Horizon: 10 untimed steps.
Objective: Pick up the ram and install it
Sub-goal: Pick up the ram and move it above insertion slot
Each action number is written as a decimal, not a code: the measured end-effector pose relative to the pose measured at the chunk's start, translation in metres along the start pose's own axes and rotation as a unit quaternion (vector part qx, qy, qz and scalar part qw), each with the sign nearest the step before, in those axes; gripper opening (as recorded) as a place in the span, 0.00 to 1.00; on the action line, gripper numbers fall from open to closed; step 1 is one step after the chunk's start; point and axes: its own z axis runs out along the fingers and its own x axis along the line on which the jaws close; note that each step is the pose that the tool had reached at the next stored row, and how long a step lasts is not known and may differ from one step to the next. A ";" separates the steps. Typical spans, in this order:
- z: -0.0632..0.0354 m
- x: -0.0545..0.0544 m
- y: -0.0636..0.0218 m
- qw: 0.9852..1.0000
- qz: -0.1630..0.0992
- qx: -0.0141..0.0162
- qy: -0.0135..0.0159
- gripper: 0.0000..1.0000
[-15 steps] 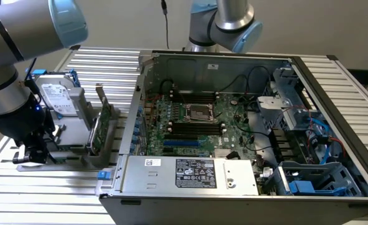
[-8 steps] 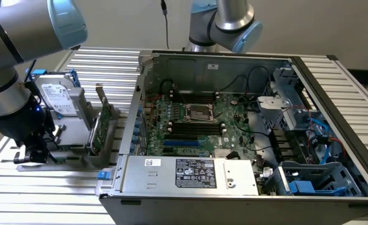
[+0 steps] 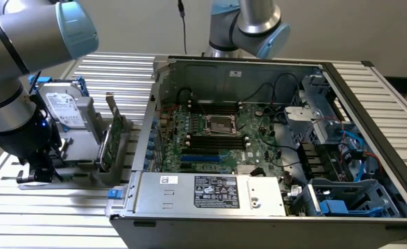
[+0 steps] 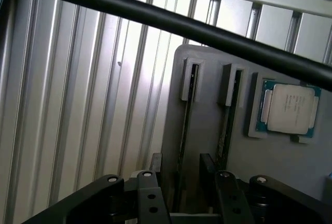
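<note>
Overall, we see a pale wall (image 3: 141, 26) behind a counter (image 3: 120, 67) of ribbed metal slats. Toward the exterior view's right, an open computer case (image 3: 238, 72) lies on the counter. Its motherboard (image 3: 217, 140) faces up, and a silver power supply (image 3: 210, 192) sits along the near edge. The grey robot arm (image 3: 23, 46) comes down at the exterior view's left, beside the case.

Below the arm, a grey holder (image 4: 290, 167) rests on the counter. In the exterior view it carries an upright silver hard drive (image 3: 61, 106) and, beside that, a green card (image 3: 111, 137) with a metal bracket. In the wrist view we note a processor chip (image 4: 289, 107) seated in a recess of the holder, with two narrow slots next to it. The ram (image 4: 184, 130) stands on edge in the slot farther from the chip; a second stick (image 4: 225, 125) stands in the nearer slot. A black cable (image 4: 155, 19) crosses the wrist view.

The jaws stand apart over the holder with the end of the ram's slot between them, and they clamp nothing. We cannot tell whether they touch the ram.
</note>
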 end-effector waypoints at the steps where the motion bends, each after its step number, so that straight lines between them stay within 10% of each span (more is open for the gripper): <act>1: 0.0008 0.000 0.0000 1.000 0.001 -0.001 0.000 0.42; 10: 0.0055 0.000 0.0001 1.000 0.009 -0.009 -0.004 0.42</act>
